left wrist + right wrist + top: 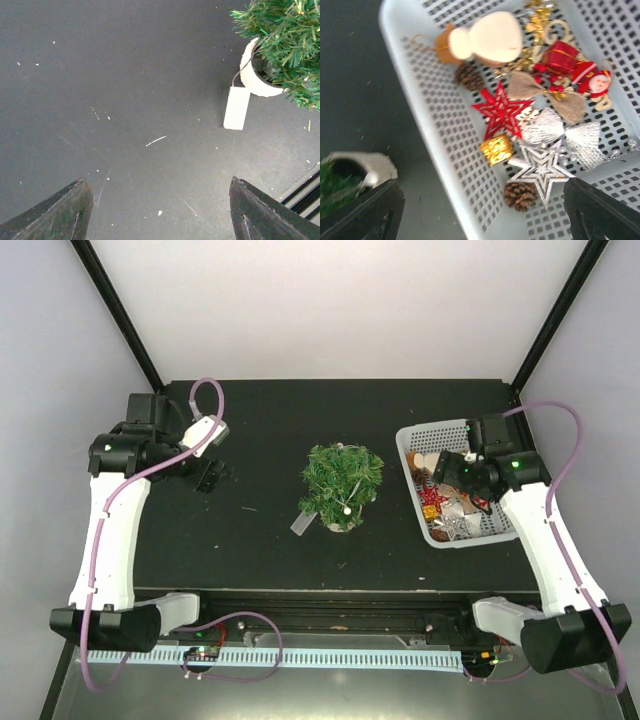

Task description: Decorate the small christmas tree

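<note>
Looking down from the top view, the small christmas tree (342, 483) sits about mid-bench (260, 550), between the two arms. It looks straight up rather than tipped: the cream pot end is down on the bench and the bushy green top points up toward the camera, so its long axis runs vertically. A white tag (302, 525) lies flat just left of the pot. Well left of the tree, the left claw (207, 475) hangs over bare bench. Right of the tree there's a white perforated basket (412, 436) full of ornaments, and the right claw (478, 483) hangs over it.

Left wrist view: the left claw (161, 212) has its fingers spread wide with nothing between them, just dark bench underneath. The tree (285, 35) is up in the top right corner, pot mouth facing up, with the tag (236, 107) touching the pot's lower left side.

Right wrist view: right claw (485, 212) is also wide apart and holding nothing, hovering over the basket (427, 130). Inside I can make out a red star (500, 110), a silver star (540, 170), a gold wrapped piece (496, 148), two pinecones (520, 195), a burlap bow (547, 95) and a little santa (592, 80). The tree's pot (362, 165) peeks in left of the basket, at the lower left.
</note>
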